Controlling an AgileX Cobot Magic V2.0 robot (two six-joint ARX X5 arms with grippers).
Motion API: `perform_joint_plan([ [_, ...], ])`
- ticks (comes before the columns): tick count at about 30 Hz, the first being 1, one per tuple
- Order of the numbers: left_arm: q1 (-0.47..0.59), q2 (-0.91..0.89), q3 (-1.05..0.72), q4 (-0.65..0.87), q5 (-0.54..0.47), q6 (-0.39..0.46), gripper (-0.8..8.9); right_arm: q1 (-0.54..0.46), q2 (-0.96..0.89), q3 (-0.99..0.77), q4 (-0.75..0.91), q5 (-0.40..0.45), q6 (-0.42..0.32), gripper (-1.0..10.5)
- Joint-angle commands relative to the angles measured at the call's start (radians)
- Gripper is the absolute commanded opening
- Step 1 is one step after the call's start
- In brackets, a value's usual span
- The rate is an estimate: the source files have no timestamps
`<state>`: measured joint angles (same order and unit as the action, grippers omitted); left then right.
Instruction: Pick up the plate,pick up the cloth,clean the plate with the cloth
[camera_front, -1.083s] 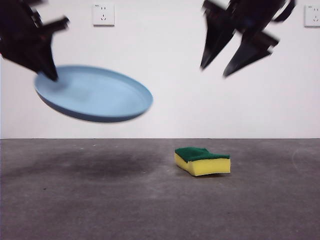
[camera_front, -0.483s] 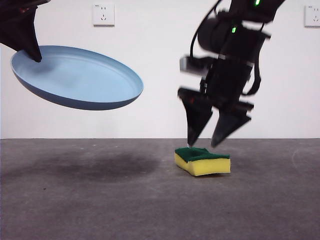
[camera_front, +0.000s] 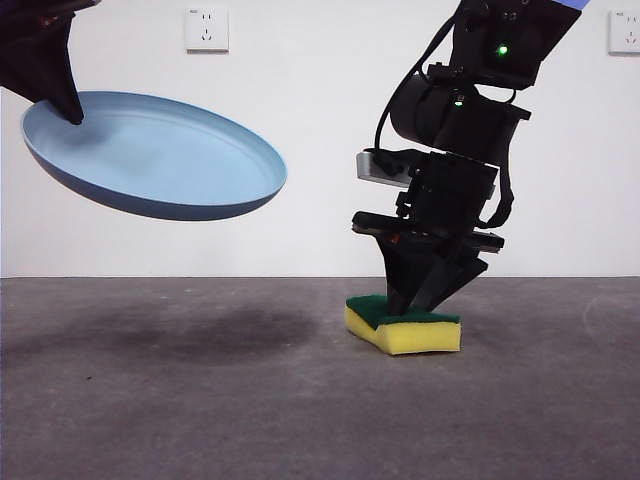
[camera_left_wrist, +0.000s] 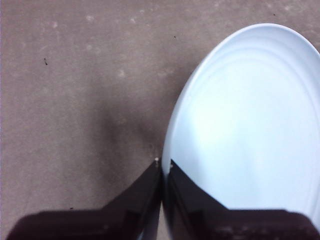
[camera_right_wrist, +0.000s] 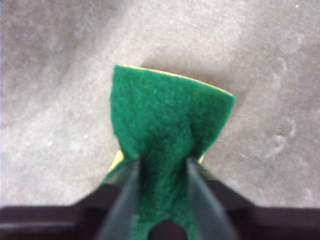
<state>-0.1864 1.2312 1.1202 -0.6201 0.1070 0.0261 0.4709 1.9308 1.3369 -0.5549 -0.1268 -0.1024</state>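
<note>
The light-blue plate (camera_front: 160, 155) hangs tilted in the air at the upper left of the front view. My left gripper (camera_front: 62, 100) is shut on its rim; the left wrist view shows the jaws (camera_left_wrist: 164, 167) pinching the plate's edge (camera_left_wrist: 250, 130). The cloth is a yellow sponge with a green top (camera_front: 408, 325), lying on the table right of centre. My right gripper (camera_front: 422, 300) has come down on it and is closing on it. In the right wrist view the green layer (camera_right_wrist: 167, 120) lies between the jaws (camera_right_wrist: 162, 167).
The grey table (camera_front: 200, 400) runs across the lower half of the front view, with the plate's shadow on its left part. A white wall with two sockets (camera_front: 206, 28) stands behind. The right arm (camera_front: 470, 110) rises dark toward the top right.
The right gripper came down from the top right with its jaws open, and is now closing on the sponge. The plate rose a little and tilted, then held still.
</note>
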Motion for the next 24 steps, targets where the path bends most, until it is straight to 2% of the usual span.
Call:
perform_joint_plan([
  [1, -0.004, 0.003, -0.001, 0.017, 0.0, 0.005, -0.08, 0.002, 0.034, -0.001, -0.014, 0.003, 0.0, 0.5],
  [4, -0.004, 0.005, -0.001, 0.021, 0.001, 0.005, -0.08, 0.002, 0.058, -0.001, -0.032, 0.003, -0.004, -0.2],
  [12, -0.004, 0.025, -0.001, 0.021, 0.0, 0.005, -0.08, 0.013, 0.062, -0.001, -0.047, 0.003, -0.003, -0.2],
  [24, -0.018, 0.207, -0.001, 0.057, 0.007, -0.011, -0.08, 0.049, -0.219, 0.0, -0.04, -0.004, 0.017, -0.2],
])
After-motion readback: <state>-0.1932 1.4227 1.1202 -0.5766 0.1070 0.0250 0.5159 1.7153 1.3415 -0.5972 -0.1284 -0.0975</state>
